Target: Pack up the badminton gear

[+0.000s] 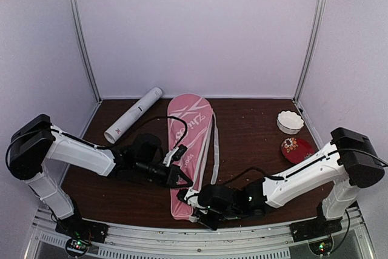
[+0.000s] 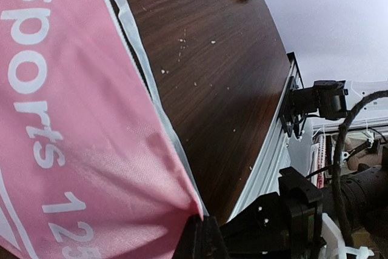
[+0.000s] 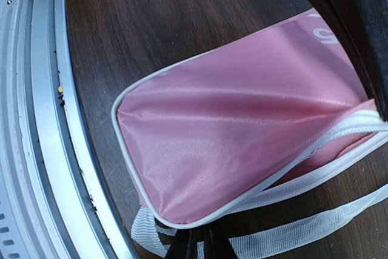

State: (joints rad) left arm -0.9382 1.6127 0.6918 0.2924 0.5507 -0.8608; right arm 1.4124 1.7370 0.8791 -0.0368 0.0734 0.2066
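The pink racquet-shaped cover with white stripes lies lengthwise down the middle of the table, wide end at the back. My left gripper is shut on the cover's white-piped right edge. In the left wrist view the fabric puckers into the black fingertips of that gripper. My right gripper is at the narrow near end. In the right wrist view its fingers are shut on the white piping of the cover. A long white tube lies at the back left.
A white scalloped bowl-like thing and a small red patterned dish sit at the right. A white webbing strap trails from the cover. The metal rail of the table's front edge runs just beside the cover's end.
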